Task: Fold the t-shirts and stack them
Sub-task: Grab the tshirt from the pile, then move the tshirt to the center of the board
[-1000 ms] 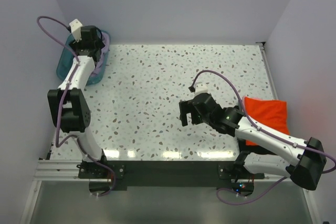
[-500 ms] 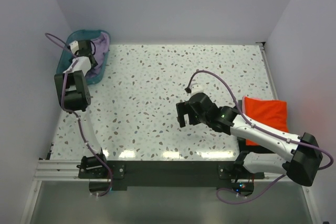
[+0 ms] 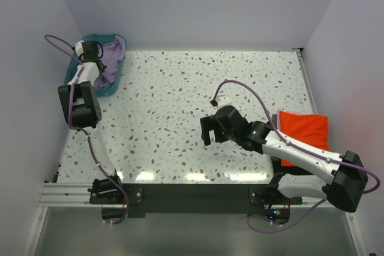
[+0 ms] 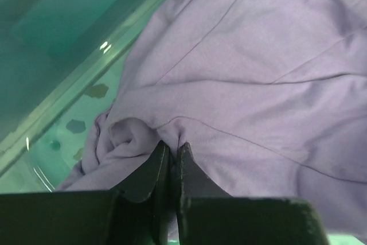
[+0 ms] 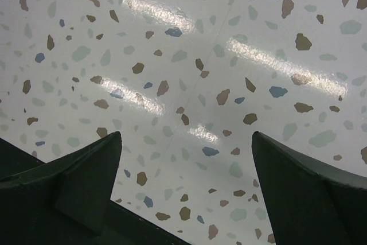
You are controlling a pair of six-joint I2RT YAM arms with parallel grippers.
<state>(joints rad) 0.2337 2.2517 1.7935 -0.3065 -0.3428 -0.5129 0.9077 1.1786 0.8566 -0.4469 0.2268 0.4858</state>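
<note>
Left wrist view first: your left fingers (image 4: 166,162) are pressed together on a puckered fold of the lavender t-shirt (image 4: 258,73), and the cloth bunches up right at their tips. The rest of that shirt spreads away ahead of the tips and to their right. The wall of the teal tub (image 4: 69,21) runs to the left of them, with speckled counter showing through its clear floor.

From the top external camera, your left fingers (image 3: 90,49) are down inside the teal tub (image 3: 73,71), and the lavender t-shirt (image 3: 114,55) is heaped in there with them, on the tub's counter side.

Your right fingers (image 5: 74,170) stand wide apart with nothing between them, only bare speckled counter (image 5: 183,55) beneath and ahead. In the overhead picture the right fingers (image 3: 208,131) hang over the middle of the counter (image 3: 180,88). The orange-red t-shirt (image 3: 306,131), folded into a rectangle, lies well to the right of them by the right wall, partly under the right arm. The two shirts are well apart.
</note>
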